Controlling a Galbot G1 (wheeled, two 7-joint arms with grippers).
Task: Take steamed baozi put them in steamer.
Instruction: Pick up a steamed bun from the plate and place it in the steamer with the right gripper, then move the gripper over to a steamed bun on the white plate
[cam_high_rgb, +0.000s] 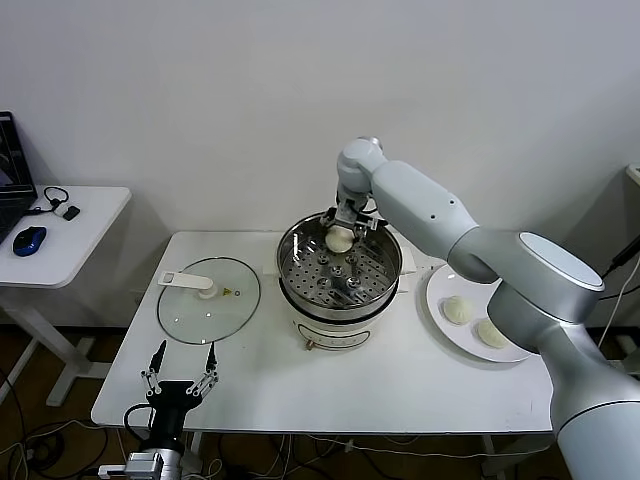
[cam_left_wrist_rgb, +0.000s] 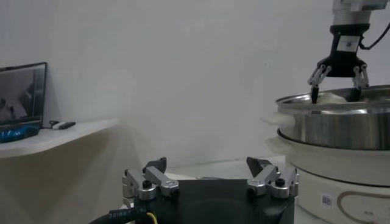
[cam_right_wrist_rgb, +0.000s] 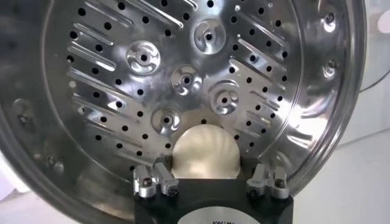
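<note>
Shiny steel is catching the light at the middle of the white worktop (cam_high_rgb: 400, 385), where the round steamer (cam_high_rgb: 340, 262) with its perforated floor is sitting atop a white electric cooker base (cam_high_rgb: 335, 328). The right gripper (cam_high_rgb: 342, 226) is hanging over the far side of the basket, its fingers standing around a small, smooth cream-white bun (cam_high_rgb: 339, 240); the right wrist view is showing this steamed baozi (cam_right_wrist_rgb: 205, 153) lying between them against the holed floor near the wall, though I cannot tell whether the fingers are pressing on it or standing apart from it. Two more cream-white baozi, one (cam_high_rgb: 457, 309) farther and one (cam_high_rgb: 490, 333) nearer, are lying on a round white plate (cam_high_rgb: 437, 285) just to the right of the cooker. A flat glass lid (cam_high_rgb: 208, 300) with a white handle is lying on the worktop to the left of the cooker. The left gripper (cam_high_rgb: 180, 369) is waiting at the near left edge of the worktop, its fingers spread wide and holding nothing.
</note>
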